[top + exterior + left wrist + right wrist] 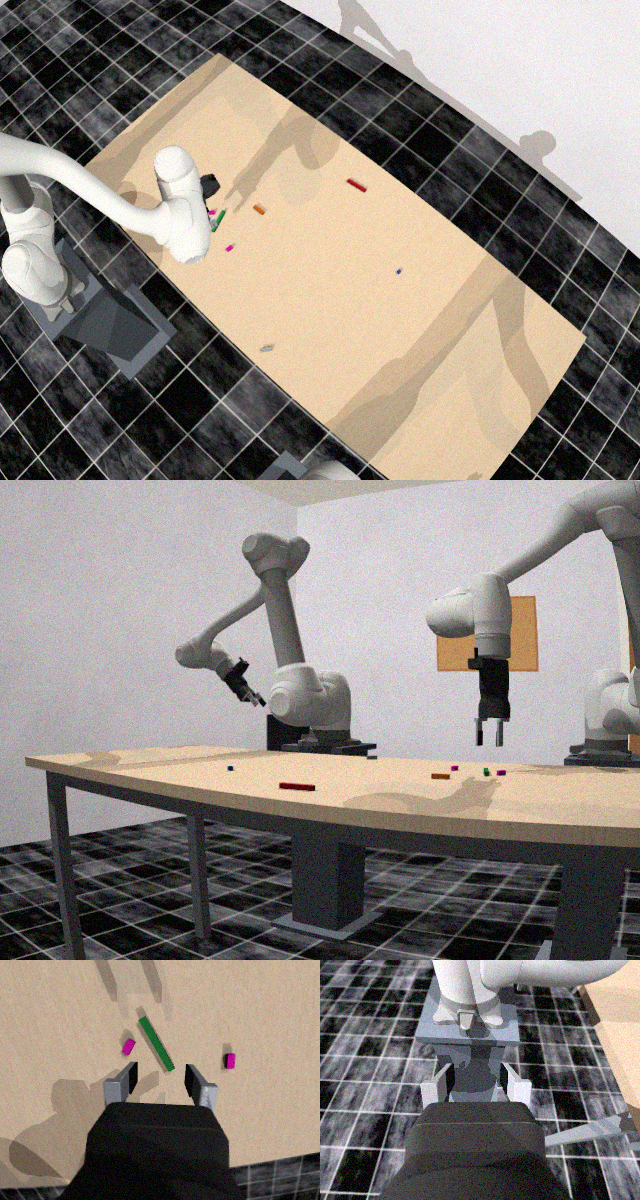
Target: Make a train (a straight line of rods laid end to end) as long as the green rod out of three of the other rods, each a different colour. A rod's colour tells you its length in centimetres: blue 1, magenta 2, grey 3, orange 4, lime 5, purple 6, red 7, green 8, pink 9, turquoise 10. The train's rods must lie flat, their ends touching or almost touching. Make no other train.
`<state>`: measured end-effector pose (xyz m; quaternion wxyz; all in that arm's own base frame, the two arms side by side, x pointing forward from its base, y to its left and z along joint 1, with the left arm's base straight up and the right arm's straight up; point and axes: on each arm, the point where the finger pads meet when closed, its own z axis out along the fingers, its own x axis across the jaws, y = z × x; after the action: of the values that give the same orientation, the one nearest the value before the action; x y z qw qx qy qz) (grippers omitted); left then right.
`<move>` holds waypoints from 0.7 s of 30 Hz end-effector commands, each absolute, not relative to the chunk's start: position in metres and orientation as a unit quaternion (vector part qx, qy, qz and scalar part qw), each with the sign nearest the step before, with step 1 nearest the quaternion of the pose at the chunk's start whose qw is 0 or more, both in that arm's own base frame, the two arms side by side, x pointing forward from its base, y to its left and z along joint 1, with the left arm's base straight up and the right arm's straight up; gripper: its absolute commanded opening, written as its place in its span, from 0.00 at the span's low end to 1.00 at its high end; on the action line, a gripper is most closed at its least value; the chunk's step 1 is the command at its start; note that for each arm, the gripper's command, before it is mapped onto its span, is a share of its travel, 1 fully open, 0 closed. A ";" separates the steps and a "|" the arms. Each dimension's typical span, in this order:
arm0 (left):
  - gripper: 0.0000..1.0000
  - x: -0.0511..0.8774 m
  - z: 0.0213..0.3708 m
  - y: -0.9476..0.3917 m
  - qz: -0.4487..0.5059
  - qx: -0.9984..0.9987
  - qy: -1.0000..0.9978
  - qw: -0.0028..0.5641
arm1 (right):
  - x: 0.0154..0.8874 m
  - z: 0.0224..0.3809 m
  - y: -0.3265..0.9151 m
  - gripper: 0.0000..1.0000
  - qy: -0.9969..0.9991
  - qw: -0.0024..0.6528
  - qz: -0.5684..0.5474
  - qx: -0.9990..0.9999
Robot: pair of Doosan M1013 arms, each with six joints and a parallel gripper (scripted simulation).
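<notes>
The green rod (219,220) (486,771) (157,1044) lies flat below my left gripper (489,744) (161,1072), which is open and empty, well above the table. One magenta rod (211,212) (500,772) (128,1047) lies close beside the green one; another magenta rod (229,248) (454,767) (230,1061) lies on its other side. An orange rod (258,209) (440,776), a red rod (356,184) (296,786), a blue rod (398,271) (230,768) and a grey rod (266,348) (371,757) lie apart. My right gripper (260,703) (477,1072) is open and empty.
The grey rod is near the robot-side edge of the table (330,310) (155,770); the red rod is near the opposite edge. The left arm (180,222) covers part of the table in the top view. The right wrist view shows mostly floor and an arm's pedestal (430,1029).
</notes>
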<state>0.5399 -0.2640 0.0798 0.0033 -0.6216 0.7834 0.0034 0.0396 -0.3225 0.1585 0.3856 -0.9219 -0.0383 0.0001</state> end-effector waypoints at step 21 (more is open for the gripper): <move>1.00 0.544 0.080 -0.245 -0.003 -0.270 0.963 0.001 | 0.042 0.159 -0.322 1.00 -0.037 0.383 -0.005 -0.923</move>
<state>0.5427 -0.2504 0.0799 0.0031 -0.3336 0.9427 0.0049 0.0396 -0.3225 0.1585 0.3856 -0.9219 -0.0383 0.0001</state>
